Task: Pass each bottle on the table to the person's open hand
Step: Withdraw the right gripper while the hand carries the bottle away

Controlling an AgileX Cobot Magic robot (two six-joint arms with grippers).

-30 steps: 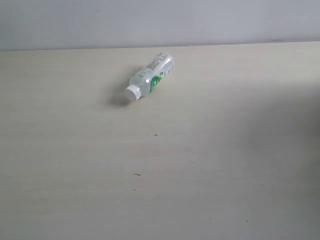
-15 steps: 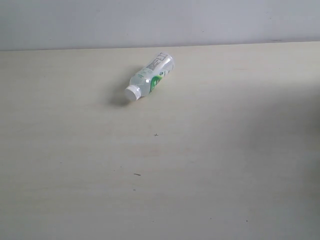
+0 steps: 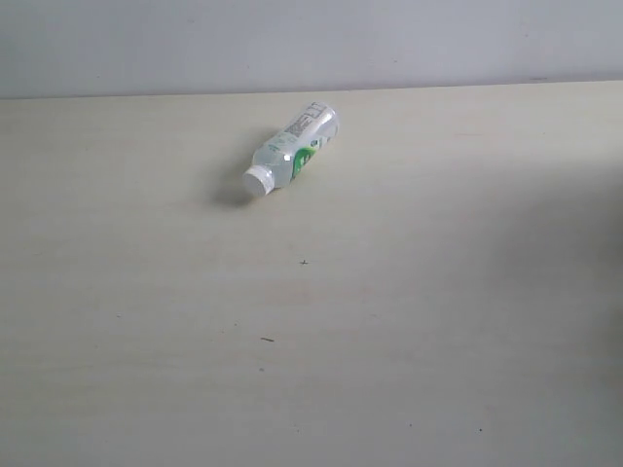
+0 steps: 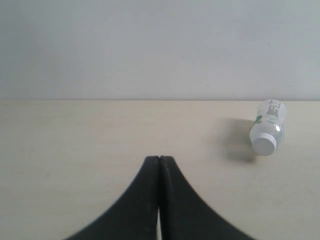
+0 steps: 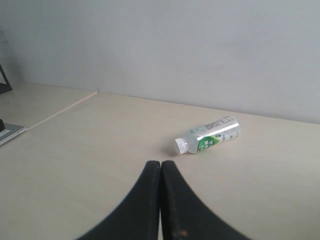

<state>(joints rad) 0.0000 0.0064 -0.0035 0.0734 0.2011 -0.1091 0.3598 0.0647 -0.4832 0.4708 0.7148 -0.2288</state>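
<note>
1. Left gripper [image 4: 159, 161]: jaws pressed together, holding nothing; open them wide before reaching.
2. Bottle [image 3: 290, 153]: lies on its side toward the table's [image 3: 409, 350] far edge, well apart from both grippers; grip across its labelled middle so it can't roll.
3. Right gripper [image 5: 160, 164]: likewise closed and empty.

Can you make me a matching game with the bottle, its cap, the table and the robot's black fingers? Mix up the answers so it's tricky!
Things:
1. clear plastic bottle with a green-and-white label
2. round bottle cap
3. wide flat tabletop
4. left arm's black fingers

Matches:
A. pale beige
B. pressed shut together
C. lying on its side
D. white

Pairs: 1-C, 2-D, 3-A, 4-B
</note>
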